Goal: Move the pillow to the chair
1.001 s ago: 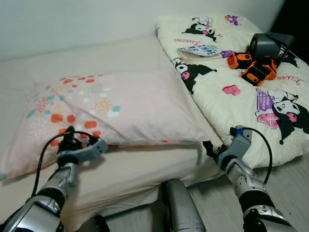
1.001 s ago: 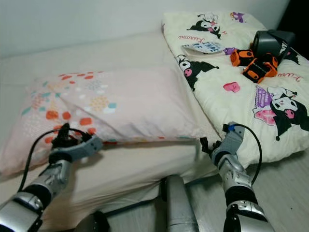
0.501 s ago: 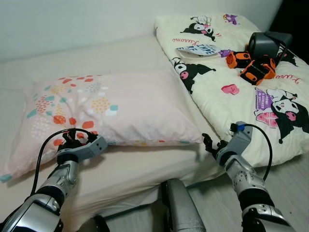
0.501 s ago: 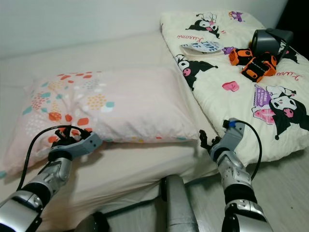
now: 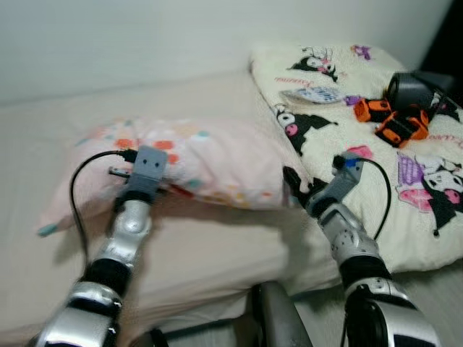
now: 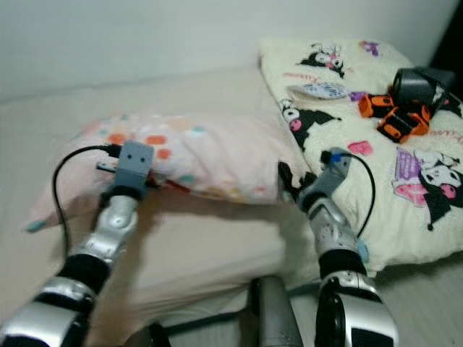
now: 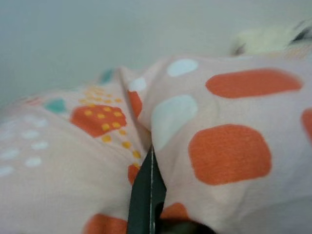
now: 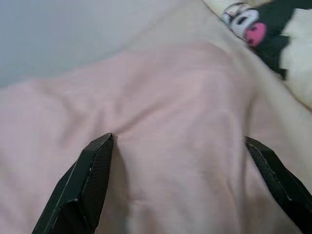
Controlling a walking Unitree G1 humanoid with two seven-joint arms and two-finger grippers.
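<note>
The pink pillow with coloured spots lies bunched up on the beige bed, squeezed between both arms. My left gripper is dug into its left front side. In the left wrist view the left gripper is shut, with a fold of pillow fabric pinched in it. My right gripper presses against the pillow's right end. In the right wrist view the right gripper is open wide and the pillow cloth bulges between the black fingers.
A cream blanket with cartoon prints covers the bed's right side. On it lie orange-and-black toys, a dark grey object and a small card. A pale wall runs behind the bed. My own body shows below.
Both arms have risen and closed in on the pillow from its two ends. The pillow is now bunched narrower and raised along its front. The camera has shifted too.
</note>
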